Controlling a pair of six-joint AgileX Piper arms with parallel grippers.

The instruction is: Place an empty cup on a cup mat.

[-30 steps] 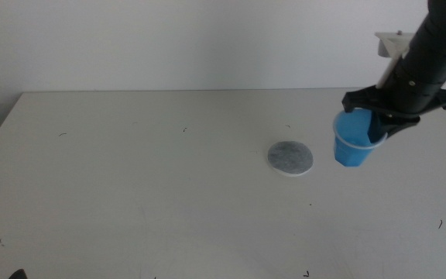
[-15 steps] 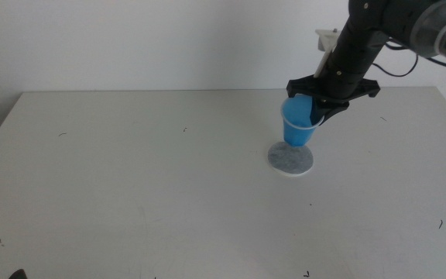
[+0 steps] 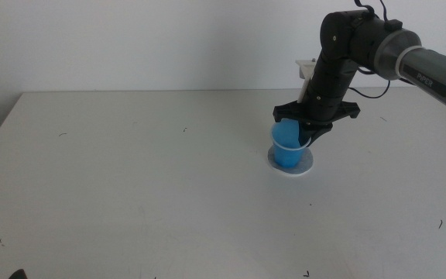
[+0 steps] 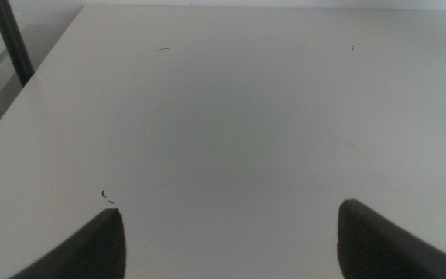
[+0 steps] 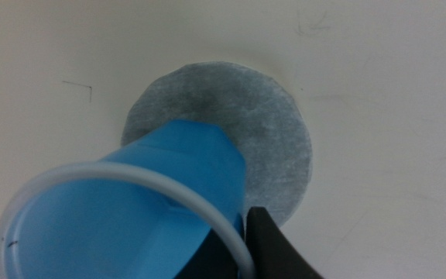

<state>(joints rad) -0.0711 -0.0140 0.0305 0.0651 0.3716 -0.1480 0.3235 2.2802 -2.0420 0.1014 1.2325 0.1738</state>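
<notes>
Blue plastic, thin-walled and tapered toward its base, the cup (image 3: 287,147) looks light and a little springy, the kind of thing that gives under a hard squeeze and tips easily once let go. The right gripper (image 3: 307,133) has come in from the right side of the table and holds the cup by its pale rim, one jaw inside the mouth and the other outside against the wall, as far as the right wrist view shows. That is probably the most workable place to take it, since the smooth sloping sides would likely slip through a pinch lower down. The cup sits over the cup mat (image 3: 307,164), right of centre and toward the far half of the table (image 3: 130,178). In the middle view its base seems to be on or just above the grey disc, and I cannot tell whether it is touching. From the right wrist camera the cup (image 5: 130,209) looks tilted, but the middle view shows it nearly upright, its base over the middle of the mat (image 5: 269,132). The inside of the cup shows nothing but blue plastic. Nothing else stands near the mat, only a few small dark marks on the white tabletop. The left gripper (image 4: 227,236) waits low over bare table, jaws spread wide and holding nothing, well apart from the work.
</notes>
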